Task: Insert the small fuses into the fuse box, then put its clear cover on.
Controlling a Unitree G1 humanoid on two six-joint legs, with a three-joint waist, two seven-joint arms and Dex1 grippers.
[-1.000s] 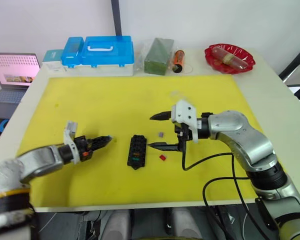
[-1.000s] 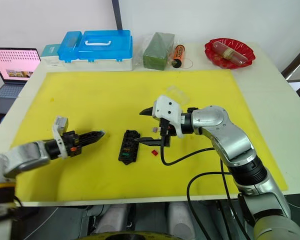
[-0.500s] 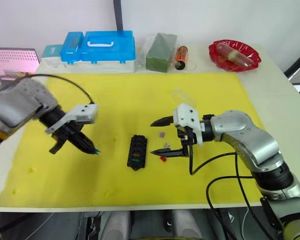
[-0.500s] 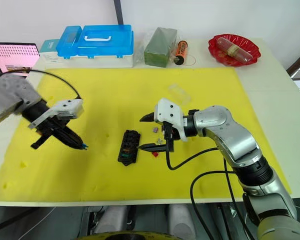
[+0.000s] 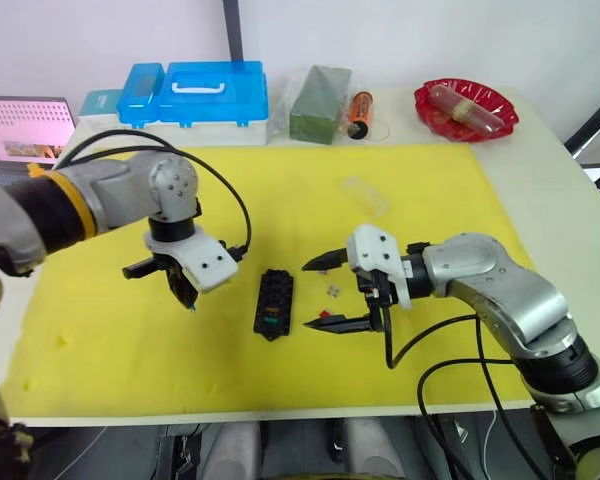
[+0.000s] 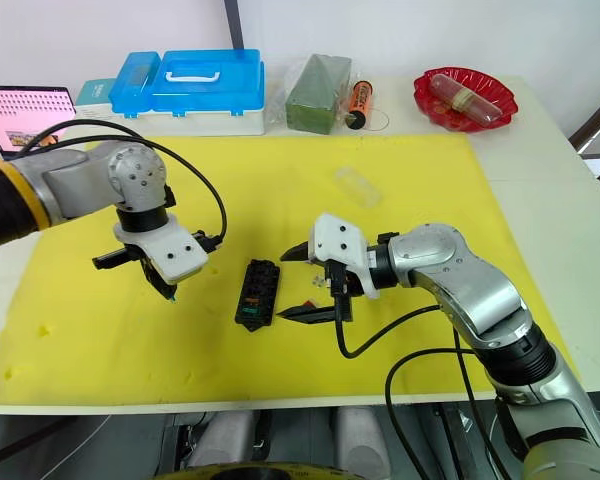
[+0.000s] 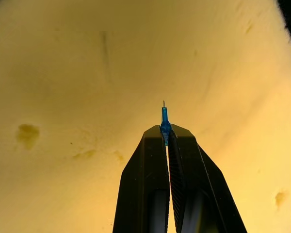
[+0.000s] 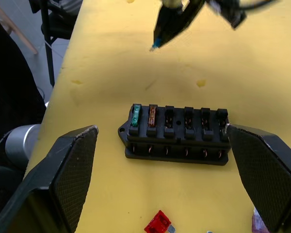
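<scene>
The black fuse box (image 5: 274, 303) lies on the yellow mat (image 5: 430, 190), with a green fuse (image 8: 136, 115) and an orange fuse (image 8: 152, 115) seated at one end. My left gripper (image 5: 191, 299) points down just left of the box, shut on a blue fuse (image 7: 164, 118) that sticks out past its tips. On the box's right, my right gripper (image 5: 321, 293) stands open, its fingers spread wide. A red fuse (image 8: 158, 224) lies by its lower finger, and two small pale fuses (image 5: 332, 290) lie between the fingers. The clear cover (image 5: 365, 195) rests further back on the mat.
Along the table's back edge stand a blue-lidded case (image 5: 195, 100), a wrapped green block (image 5: 318, 92), an orange cylinder (image 5: 358, 113) and a red dish (image 5: 464, 108). A laptop (image 5: 25, 128) sits off the far left. Black cables trail from both wrists.
My left arm has turned its gripper beside the fuse box, still pinching the blue fuse, tips now pointing down. The right gripper has stayed open near the loose fuses.
</scene>
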